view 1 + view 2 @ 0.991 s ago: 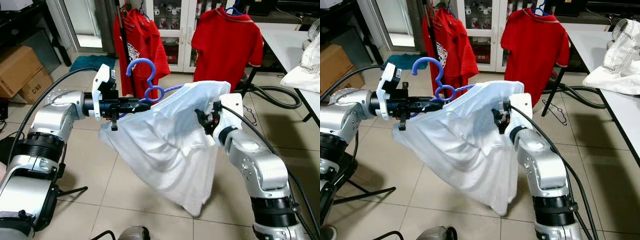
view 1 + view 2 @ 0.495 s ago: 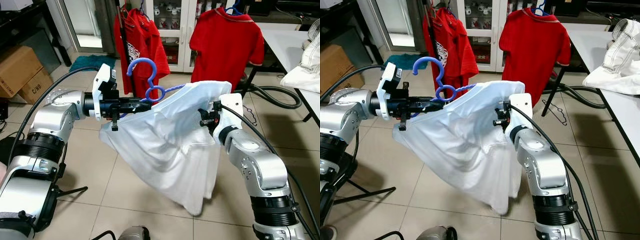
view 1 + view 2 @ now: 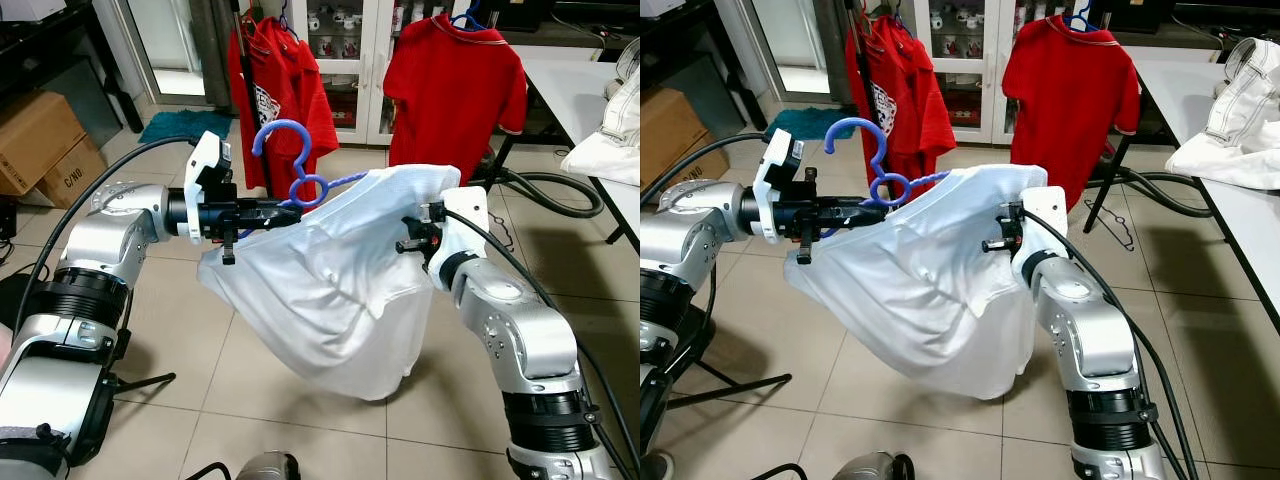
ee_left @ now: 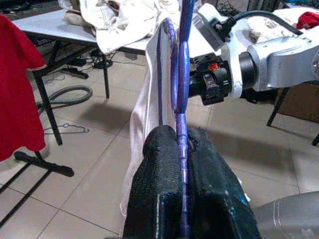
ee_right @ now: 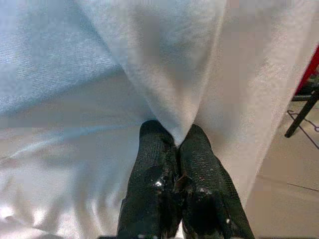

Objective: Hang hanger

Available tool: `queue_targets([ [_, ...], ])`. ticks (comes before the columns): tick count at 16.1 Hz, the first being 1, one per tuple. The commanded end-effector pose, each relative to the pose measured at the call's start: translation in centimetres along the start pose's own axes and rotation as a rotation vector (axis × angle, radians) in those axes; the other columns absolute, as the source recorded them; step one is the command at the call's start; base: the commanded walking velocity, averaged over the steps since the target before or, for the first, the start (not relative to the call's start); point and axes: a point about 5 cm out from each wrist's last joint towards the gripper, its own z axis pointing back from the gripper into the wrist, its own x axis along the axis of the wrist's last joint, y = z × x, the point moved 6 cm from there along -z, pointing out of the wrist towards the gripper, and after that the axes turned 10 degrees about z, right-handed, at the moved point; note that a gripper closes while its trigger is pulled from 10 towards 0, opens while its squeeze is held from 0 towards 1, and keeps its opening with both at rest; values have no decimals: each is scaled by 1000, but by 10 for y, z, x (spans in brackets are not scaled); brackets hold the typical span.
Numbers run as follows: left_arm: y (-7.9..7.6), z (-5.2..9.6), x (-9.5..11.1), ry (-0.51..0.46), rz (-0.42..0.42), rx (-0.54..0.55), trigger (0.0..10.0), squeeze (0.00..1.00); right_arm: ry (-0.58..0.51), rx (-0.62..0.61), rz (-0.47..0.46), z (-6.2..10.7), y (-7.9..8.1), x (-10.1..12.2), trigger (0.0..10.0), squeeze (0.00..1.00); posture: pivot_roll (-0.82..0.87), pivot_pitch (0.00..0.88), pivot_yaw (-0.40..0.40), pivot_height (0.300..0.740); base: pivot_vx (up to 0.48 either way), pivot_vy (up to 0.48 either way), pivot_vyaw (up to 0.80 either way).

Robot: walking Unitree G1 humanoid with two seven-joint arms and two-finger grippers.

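- Beige floor tiles (image 3: 250,380) lay under us, with two red shirts (image 3: 455,85) hanging in front of a glass cabinet (image 3: 345,40) well beyond the jaws.
- We saw cardboard boxes (image 3: 40,140) off to our left, and a bench (image 3: 1230,120) carrying pale cloth (image 3: 1240,100) off to our right.
- Our left gripper (image 3: 285,211) reached sideways across our front, and its jaws were clamped on the blue hanger (image 3: 295,165) just below the twisted neck.
- In the left wrist view the hanger's blue stem ran straight up from between the two black fingers (image 4: 159,194), touching both.
- The hanger's hook stood upright above the left jaws, in the air and not on any rail.
- A white shirt (image 3: 320,290) was draped over the hanger and hung below and between both sets of jaws, clear of the floor.
- Our right gripper (image 3: 412,243) sat at the shirt's far shoulder, opposite the left jaws.
- Its jaws were pressed together on a pinched fold of the white cloth, with fabric bunched right at the fingertips (image 5: 197,149).
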Motion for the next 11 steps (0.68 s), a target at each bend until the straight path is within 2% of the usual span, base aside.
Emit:
queue_targets([
  [1,0,4,10,-16,-42,7,0,0,-26,-5,0,-2,-3,7,0,0,0,0,99,740,0,0,0],
  [6,6,7,8,-4,-65,50,0,0,-31,34,18,1,-4,9,0,0,0,0,96,740,0,0,0],
  [9,15,16,3,40,-93,112,0,0,-55,126,-5,13,-7,13,0,0,-1,0,94,740,0,0,0],
  [10,16,24,0,61,-91,125,0,0,-78,170,-29,23,-17,17,0,0,-2,0,96,740,0,0,0],
  [11,17,26,-1,66,-91,127,0,0,-81,174,-31,24,-19,18,0,0,-4,0,97,740,0,0,0],
])
